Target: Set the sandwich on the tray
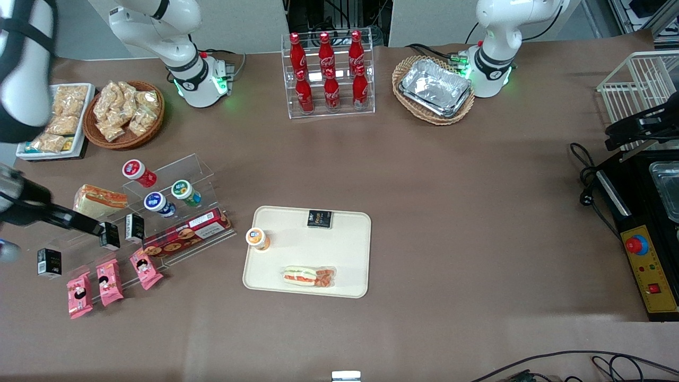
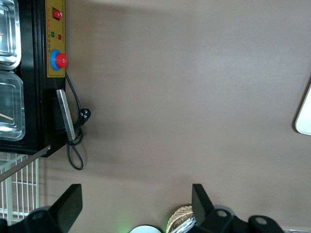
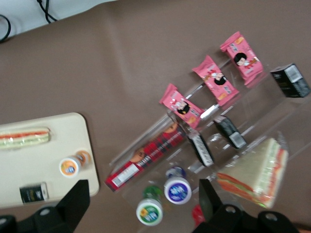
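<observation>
On tray (image 1: 350, 223): sandwich (image 1: 307, 276) | end effector (image 3: 141, 194) spread wide over snack rack (image 3: 252, 131), clearest from right wrist

gripper (image 1: 79, 223): arm cut by frame edge | tray (image 2: 305, 114): only 1 corner visible

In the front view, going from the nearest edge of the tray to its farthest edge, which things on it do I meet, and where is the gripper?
On the tray: sandwich → orange-capped bottle → small black box. The gripper is off the tray, over the clear display stand toward the working arm's end.
</observation>
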